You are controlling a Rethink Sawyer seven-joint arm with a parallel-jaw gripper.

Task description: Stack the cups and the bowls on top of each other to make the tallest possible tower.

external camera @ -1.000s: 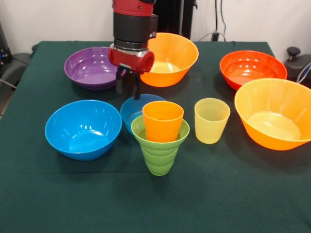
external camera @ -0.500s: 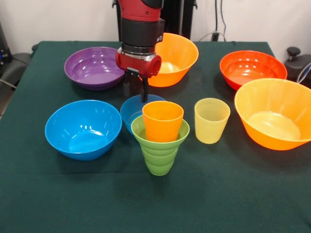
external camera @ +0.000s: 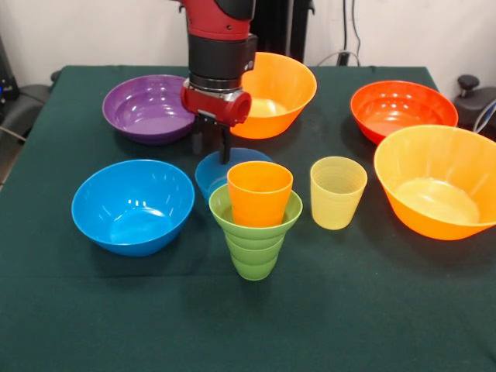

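Observation:
The tower stands front of centre: a green ribbed cup (external camera: 253, 256) at the bottom, a small green bowl (external camera: 221, 208) on it, and an orange ribbed cup (external camera: 260, 194) nested on top. A small blue bowl (external camera: 211, 177) sits just behind the tower. My gripper (external camera: 211, 151) hangs straight down over that bowl's far left rim, fingers apart, tips at the rim. A pale yellow cup (external camera: 338, 192) stands upright to the right of the tower.
A medium blue bowl (external camera: 133, 205) sits left of the tower and a purple bowl (external camera: 147, 108) behind it. One big orange bowl (external camera: 275, 93) is behind my arm, another (external camera: 438, 190) at the right. A red-orange bowl (external camera: 403, 108) is at the back right.
My gripper moved right and down from beside the purple bowl to the small blue bowl's rim. The small blue bowl has shifted slightly. The tower and other pieces have not moved.

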